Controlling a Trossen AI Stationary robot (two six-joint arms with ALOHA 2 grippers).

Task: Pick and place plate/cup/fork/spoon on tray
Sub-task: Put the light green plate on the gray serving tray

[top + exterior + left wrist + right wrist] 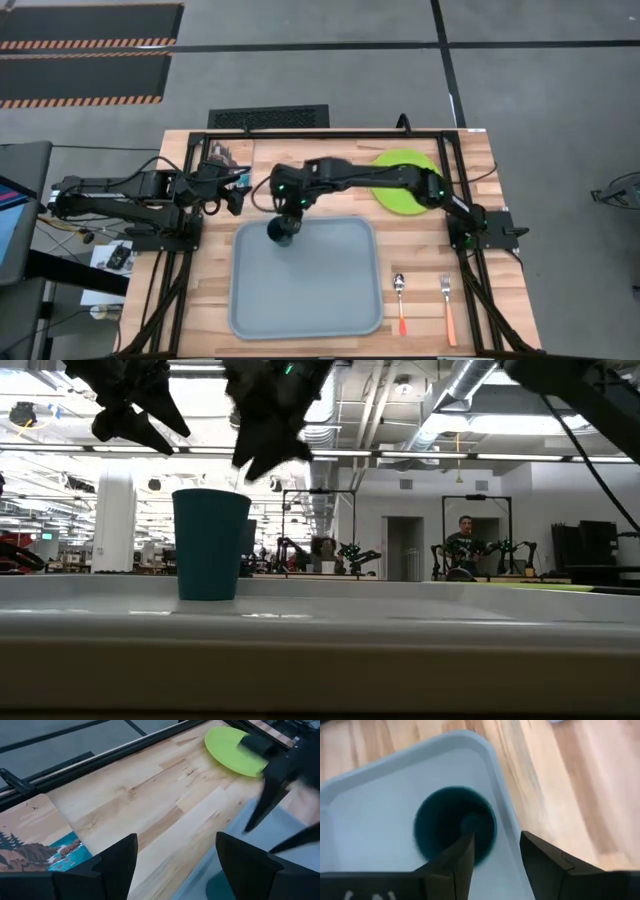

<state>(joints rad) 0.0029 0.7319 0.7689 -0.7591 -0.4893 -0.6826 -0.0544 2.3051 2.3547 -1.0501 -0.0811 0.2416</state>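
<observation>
Clearly, the cup [281, 231] is stood upright inside the tray [340, 300], close to the tray's far left corner, and the right end effector [290, 212] is seen just above it with its fingers spread; in the low view the fingers are lifted clear of the rim, so nothing is pinched. The left end effector [232, 197] is held spread over the bare table [420, 250], near the tray's far left corner, holding nothing.

The main risk is judged to be a clipped rim: in the right wrist view one finger [457, 862] is lined up over the cup's mouth, so a sideways withdrawal without enough lift could tip the cup or push it against the tray's rim.

The plate [403, 183] lies partly under the right arm at the far side of the table and could be dragged by a low sweep. The spoon [399, 300] and fork [447, 308] lie flat beside the tray's right edge; being slim, they are judged hard to pinch and easily slid away.
</observation>
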